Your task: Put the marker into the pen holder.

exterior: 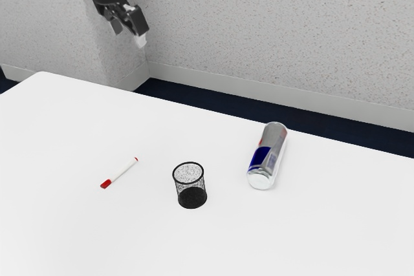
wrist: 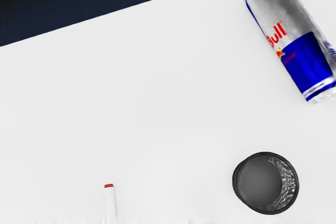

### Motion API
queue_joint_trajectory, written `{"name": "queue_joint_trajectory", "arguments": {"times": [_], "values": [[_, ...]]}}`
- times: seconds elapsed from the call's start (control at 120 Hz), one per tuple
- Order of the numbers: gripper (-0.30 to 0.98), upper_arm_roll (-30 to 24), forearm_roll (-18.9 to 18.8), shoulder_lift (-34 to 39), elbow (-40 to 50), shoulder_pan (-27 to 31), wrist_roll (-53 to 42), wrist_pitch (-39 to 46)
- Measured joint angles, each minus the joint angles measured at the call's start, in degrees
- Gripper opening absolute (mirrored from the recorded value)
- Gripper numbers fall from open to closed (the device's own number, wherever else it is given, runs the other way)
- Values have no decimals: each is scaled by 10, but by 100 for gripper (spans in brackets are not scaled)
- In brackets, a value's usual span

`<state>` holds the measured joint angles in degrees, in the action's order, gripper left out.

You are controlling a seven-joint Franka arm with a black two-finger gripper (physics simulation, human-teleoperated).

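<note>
High above the table at the exterior view's upper left, my gripper hangs open, its fingers apart. The marker lies flat on the table, white with a red cap and a small red end; in the wrist view part of the marker shows, red end included. The pen holder, a black mesh cup, stands upright beside the marker toward the exterior view's right. From above, the wrist view shows the pen holder with its round mouth and nothing inside.
A silver and blue drink can lies on its side beyond the pen holder, toward the exterior view's right; the wrist view shows the can too. The white table's far edge runs behind them, with a speckled wall farther back.
</note>
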<state>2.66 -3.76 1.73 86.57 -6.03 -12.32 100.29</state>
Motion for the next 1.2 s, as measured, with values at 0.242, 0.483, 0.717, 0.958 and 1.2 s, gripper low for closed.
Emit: {"name": "queue_joint_trajectory", "arguments": {"times": [0.242,0.483,0.717,0.958,1.2], "values": [[67,21,-27,-10,26,-7,71,-75],[68,32,-28,-67,207,76,124,-42],[68,31,3,-145,245,81,141,35],[69,31,22,-272,166,116,109,92],[69,31,44,-357,73,135,58,96]]}}
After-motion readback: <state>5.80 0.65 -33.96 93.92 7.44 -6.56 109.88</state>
